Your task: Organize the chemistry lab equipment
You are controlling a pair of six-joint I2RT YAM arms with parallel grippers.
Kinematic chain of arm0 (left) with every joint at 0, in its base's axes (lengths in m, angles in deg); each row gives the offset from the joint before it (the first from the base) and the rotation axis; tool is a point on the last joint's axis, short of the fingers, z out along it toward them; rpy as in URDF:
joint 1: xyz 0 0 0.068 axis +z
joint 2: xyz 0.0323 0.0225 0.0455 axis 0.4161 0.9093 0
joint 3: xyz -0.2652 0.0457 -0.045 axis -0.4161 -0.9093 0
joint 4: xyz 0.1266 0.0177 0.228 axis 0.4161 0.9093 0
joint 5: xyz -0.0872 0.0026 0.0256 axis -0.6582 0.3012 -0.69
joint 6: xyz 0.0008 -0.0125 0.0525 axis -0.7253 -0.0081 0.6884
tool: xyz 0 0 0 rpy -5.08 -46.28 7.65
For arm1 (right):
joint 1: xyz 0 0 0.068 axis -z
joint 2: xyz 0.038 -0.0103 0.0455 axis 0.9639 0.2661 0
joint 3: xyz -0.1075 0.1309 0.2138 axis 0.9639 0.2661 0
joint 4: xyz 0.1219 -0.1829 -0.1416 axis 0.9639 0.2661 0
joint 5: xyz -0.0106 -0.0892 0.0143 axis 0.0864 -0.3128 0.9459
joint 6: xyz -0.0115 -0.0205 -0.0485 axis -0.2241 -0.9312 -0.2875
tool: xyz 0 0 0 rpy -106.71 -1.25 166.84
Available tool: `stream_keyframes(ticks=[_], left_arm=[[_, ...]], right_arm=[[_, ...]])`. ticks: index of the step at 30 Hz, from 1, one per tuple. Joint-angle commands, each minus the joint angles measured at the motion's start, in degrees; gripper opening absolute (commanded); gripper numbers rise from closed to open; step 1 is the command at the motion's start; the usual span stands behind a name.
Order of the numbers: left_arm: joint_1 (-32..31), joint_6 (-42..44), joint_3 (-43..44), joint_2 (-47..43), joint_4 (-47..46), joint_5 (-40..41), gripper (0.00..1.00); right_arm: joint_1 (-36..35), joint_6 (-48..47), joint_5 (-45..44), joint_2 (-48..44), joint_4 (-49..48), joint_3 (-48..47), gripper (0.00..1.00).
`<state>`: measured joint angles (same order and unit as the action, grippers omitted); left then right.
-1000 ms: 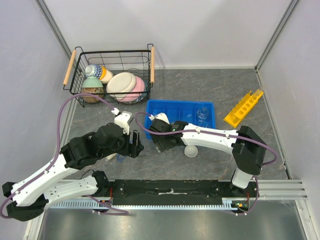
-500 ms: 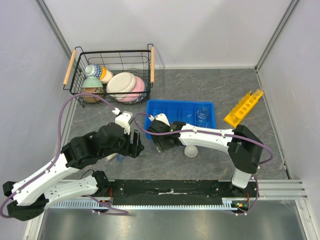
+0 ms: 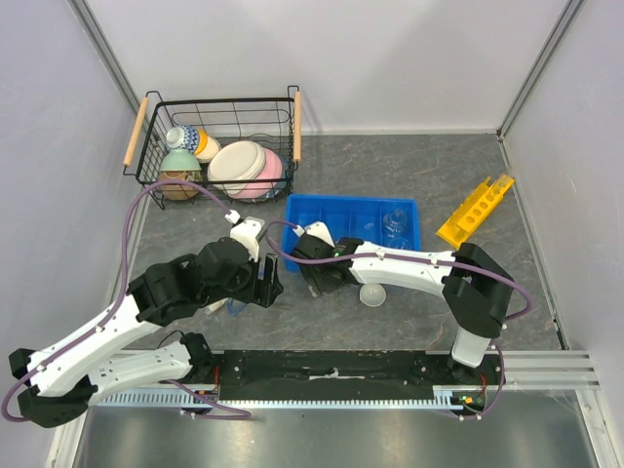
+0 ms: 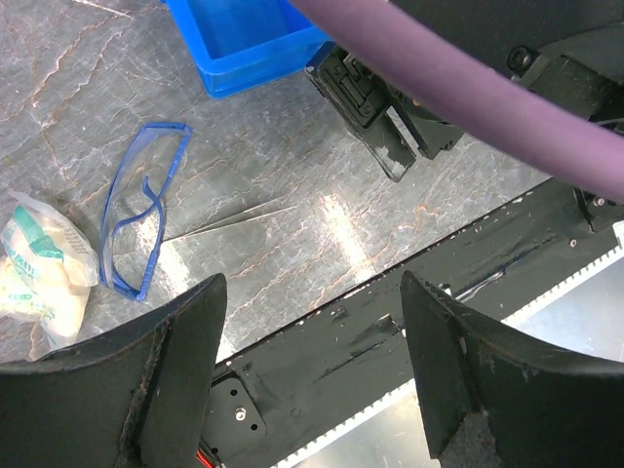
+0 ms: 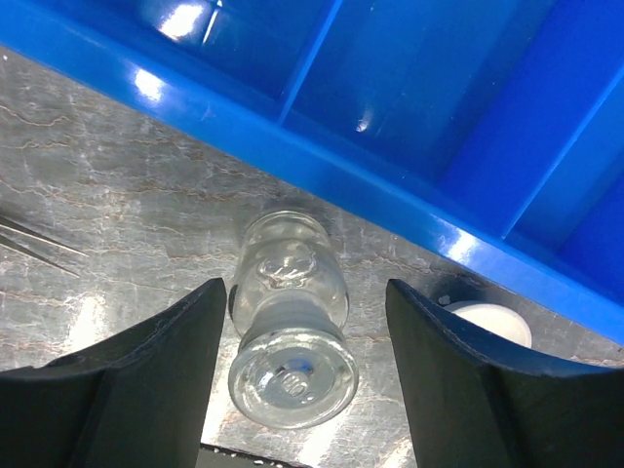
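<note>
Straddling glass vessel [image 5: 291, 336], right tool [image 5: 302, 297] spread wide

A small clear glass bottle [image 5: 290, 331], smooth and shiny, lies between the matt black, grainy fingers [image 5: 127, 390] of the right gripper [image 5: 304, 292]. Just beyond the fingertips runs a glossy bright blue plastic tray [image 5: 409, 210], with a smooth white domed dish [image 5: 490, 324] beside the right finger. Below the left gripper [image 4: 310, 283], whose fingers share that rough matt finish, the grey marbled tabletop [image 4: 292, 175] has a soft sheen and carries translucent blue plastic safety glasses [image 4: 146, 210], thin metal tweezers [image 4: 229, 222] and a crinkled film packet [image 4: 39, 268].
</note>
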<state>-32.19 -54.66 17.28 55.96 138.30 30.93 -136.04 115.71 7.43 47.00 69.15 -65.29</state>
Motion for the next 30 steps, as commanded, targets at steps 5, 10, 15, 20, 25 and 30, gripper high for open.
stream_keyframes(ticks=[5,10,15,20,25,30], left_arm=[[-0.2,1.6,1.3,1.0,-1.1,-0.2,0.79],[-0.2,1.7,1.2,1.6,-1.3,-0.1,0.79],[-0.3,1.6,1.3,1.6,-1.3,-0.3,0.79],[-0.3,1.5,1.0,1.7,-1.4,-0.3,0.79],[-0.3,1.4,0.7,1.6,-1.5,-0.5,0.79],[-0.3,1.3,0.7,1.3,-1.5,-0.6,0.79]], right_arm=[[1.1,0.5,0.6,-0.2,-2.7,1.1,0.69],[1.4,0.3,1.5,0.0,-3.5,1.7,0.61],[1.4,0.6,2.1,-0.1,-4.0,2.7,0.53],[1.4,1.0,2.3,-0.7,-4.4,3.6,0.41],[1.4,1.3,2.2,-1.7,-4.0,4.0,0.22],[1.4,1.5,1.8,-2.7,-3.0,3.3,0.21]])
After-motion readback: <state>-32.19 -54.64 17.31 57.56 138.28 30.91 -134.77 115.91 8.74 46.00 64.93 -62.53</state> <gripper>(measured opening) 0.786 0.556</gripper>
